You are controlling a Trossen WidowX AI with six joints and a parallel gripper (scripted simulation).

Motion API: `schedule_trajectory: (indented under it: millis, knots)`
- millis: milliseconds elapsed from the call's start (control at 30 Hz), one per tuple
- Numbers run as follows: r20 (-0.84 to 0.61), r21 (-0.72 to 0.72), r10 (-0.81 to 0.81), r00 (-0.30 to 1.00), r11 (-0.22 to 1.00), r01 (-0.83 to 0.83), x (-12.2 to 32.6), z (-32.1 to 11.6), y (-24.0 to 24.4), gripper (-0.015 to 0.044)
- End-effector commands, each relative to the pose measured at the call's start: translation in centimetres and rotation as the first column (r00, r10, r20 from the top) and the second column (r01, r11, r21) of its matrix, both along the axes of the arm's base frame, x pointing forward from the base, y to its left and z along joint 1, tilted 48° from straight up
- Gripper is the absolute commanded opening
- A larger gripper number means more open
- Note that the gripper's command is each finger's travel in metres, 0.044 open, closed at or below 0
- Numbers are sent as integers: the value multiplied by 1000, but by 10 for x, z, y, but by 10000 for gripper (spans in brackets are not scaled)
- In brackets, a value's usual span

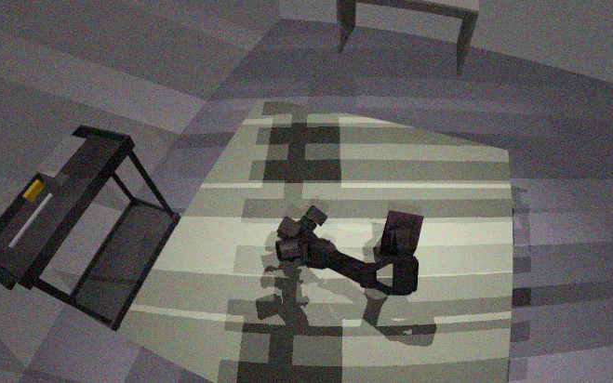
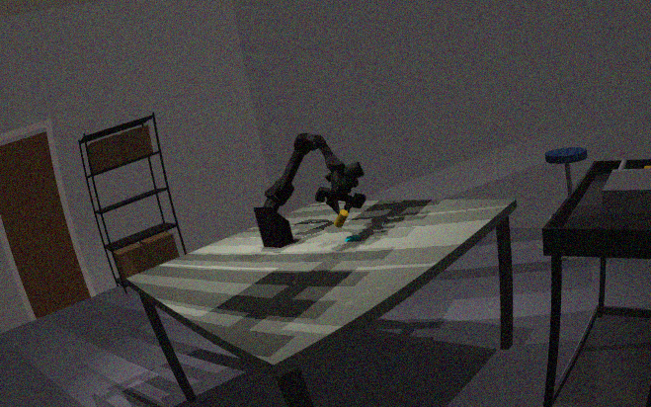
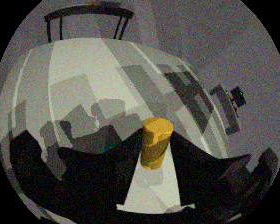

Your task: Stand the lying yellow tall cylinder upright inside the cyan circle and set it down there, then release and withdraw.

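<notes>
Dim room — yellow cylinder [image 2: 341, 218] [image 3: 156, 144] between jaws

Inspection of the top, exterior and wrist views found no readable text, label, brand, number or sign. No lettering could be made out on any surface; the dim, grainy views left finer markings undeterminable.

In the exterior view we see an air gap between the held yellow cylinder [image 2: 341, 218] [image 3: 156, 144] and table [image 2: 246, 258] [image 1: 470, 232] [image 3: 76, 60], mid-frame. Black cart [image 2: 613, 243] [image 1: 73, 214], right edge, stands apart from the table; nothing blocks between cylinder and cyan circle [image 2: 352, 238] [image 3: 110, 148].
</notes>
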State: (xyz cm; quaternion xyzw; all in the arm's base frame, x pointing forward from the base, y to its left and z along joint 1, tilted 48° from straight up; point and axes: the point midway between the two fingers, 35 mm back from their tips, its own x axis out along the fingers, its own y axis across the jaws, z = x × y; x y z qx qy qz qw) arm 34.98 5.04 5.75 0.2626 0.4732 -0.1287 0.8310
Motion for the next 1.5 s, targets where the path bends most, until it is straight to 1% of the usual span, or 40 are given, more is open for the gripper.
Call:
schedule_trajectory:
  millis: [0,733,1467]
  knots:
    - [15,-11,-18,1000,1000,18,-3,-2,0,105]
    - [147,-33,-98,984,994,104,-4,7,1,105]
    - [282,-16,-181,942,981,194,-8,17,2,105]
